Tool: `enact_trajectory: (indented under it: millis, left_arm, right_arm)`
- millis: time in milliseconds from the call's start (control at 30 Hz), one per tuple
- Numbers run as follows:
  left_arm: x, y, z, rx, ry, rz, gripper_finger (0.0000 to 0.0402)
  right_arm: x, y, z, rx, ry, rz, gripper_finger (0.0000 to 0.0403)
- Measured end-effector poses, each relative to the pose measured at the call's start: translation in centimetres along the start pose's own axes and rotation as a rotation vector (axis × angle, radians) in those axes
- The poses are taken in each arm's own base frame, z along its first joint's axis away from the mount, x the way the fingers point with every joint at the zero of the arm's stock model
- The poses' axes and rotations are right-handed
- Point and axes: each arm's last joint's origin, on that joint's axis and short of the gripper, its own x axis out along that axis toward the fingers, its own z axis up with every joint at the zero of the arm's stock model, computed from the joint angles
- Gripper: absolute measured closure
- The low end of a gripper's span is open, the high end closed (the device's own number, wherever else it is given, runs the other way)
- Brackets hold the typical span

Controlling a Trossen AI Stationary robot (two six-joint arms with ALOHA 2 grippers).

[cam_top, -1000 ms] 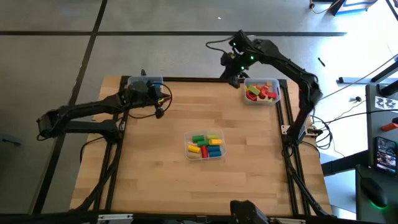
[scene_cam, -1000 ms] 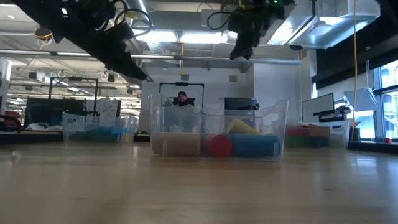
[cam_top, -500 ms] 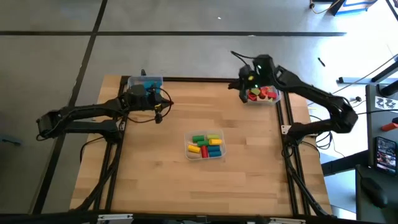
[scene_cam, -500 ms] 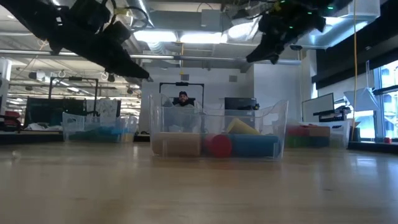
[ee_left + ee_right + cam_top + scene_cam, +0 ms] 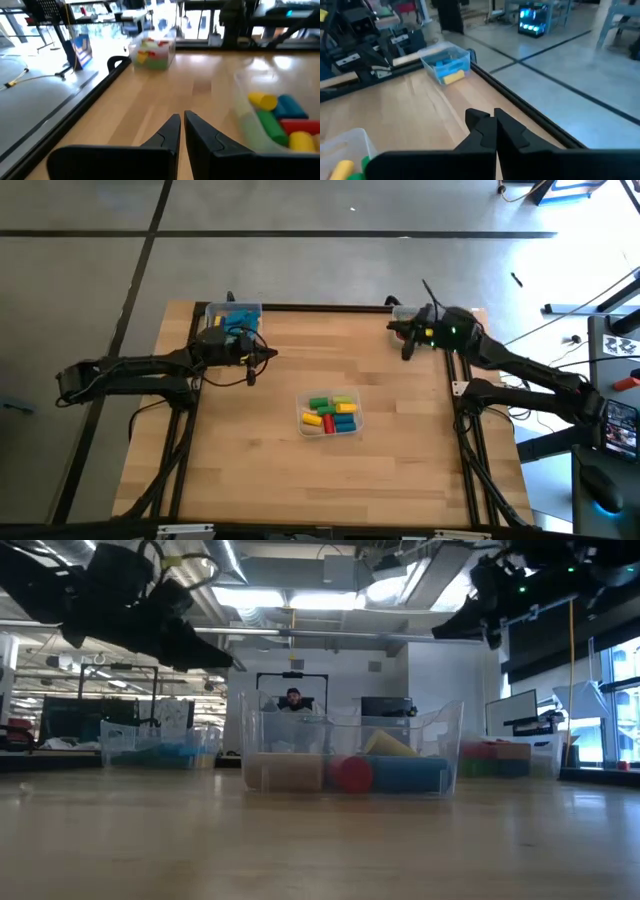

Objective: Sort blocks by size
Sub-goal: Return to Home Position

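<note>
- Blocks (image 5: 331,416) fill the clear bin (image 5: 447,736) mid-table; blue ones (image 5: 236,318) in far-left bin (image 5: 213,309), red/yellow/green ones (image 5: 148,46) in far-right bin (image 5: 169,56).
- Left gripper (image 5: 182,119): above table by far-left bin, fingers pinched together, empty.
- Right gripper (image 5: 493,114): by far-right bin, fingers closed, empty.

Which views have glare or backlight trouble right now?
Low view: ceiling lights backlight both arms, so the left gripper and right gripper show as silhouettes. Left wrist view: window light washes out around the far bin and glares on the table. High view: table evenly lit.
</note>
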Motion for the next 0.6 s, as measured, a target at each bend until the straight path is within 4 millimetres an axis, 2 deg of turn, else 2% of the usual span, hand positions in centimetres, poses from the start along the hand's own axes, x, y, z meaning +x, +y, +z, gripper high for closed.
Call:
enact_trajectory:
  millis: [233, 400, 600]
  left_arm:
    - [-0.3, -0.8, -0.1, -0.024, -0.055, -0.033, 0.0383]
    - [-0.4, -1.7, -1.1, -0.012, -0.030, -0.079, 0.0383]
    - [-1.6, -2.5, -2.6, -0.006, -0.120, -0.156, 0.0383]
  right_arm:
    - [-0.1, 3.1, -3.3, -0.035, 0.006, -0.087, 0.0401]
    - [-0.4, 4.9, -5.0, -0.091, 0.035, 0.036, 0.0401]
    - [-2.5, 4.5, -6.6, -0.061, -0.012, 0.141, 0.0400]
